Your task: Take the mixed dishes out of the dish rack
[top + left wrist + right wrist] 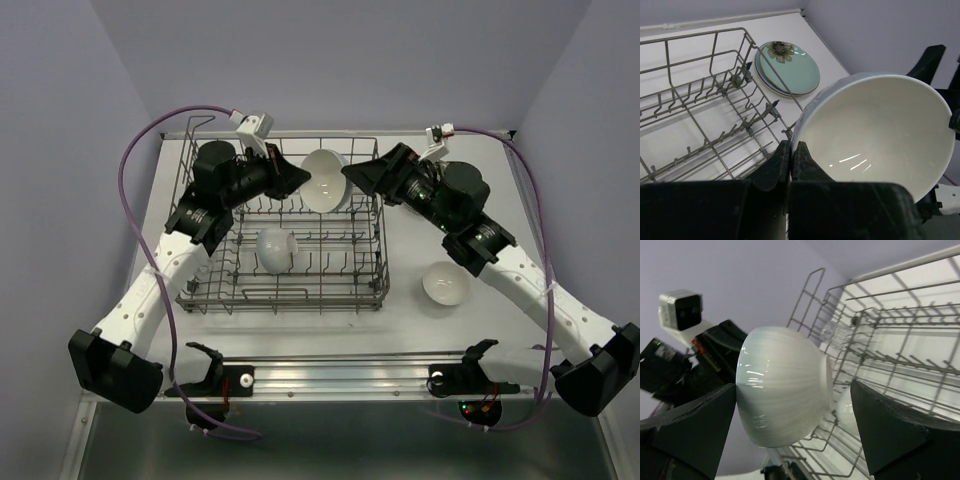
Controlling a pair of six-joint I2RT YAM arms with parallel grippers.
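The left gripper point(296, 182) has its jaws clenched on the rim of a white bowl point(325, 178), holding it tilted on edge above the 12 o'clock end of the dish rack point(300, 300). The right gripper point(352, 172) sits at the bowl's 3 o'clock side, jaws released and spread to either side of its rounded back; contact cannot be made out. A second bowl point(275, 248) lies among the tines near the rack's middle. A third bowl point(445, 285) rests on the counter point(410, 240) at the rack's 4 o'clock. Green plates point(790, 67) are stacked on the counter just past a rack corner. The held bowl looks stiff, glazed, slippery and breakable, likely of moderate weight. A rim pinch is a thin hold, so a second grasp would best take the opposite rim rather than the smooth curved back
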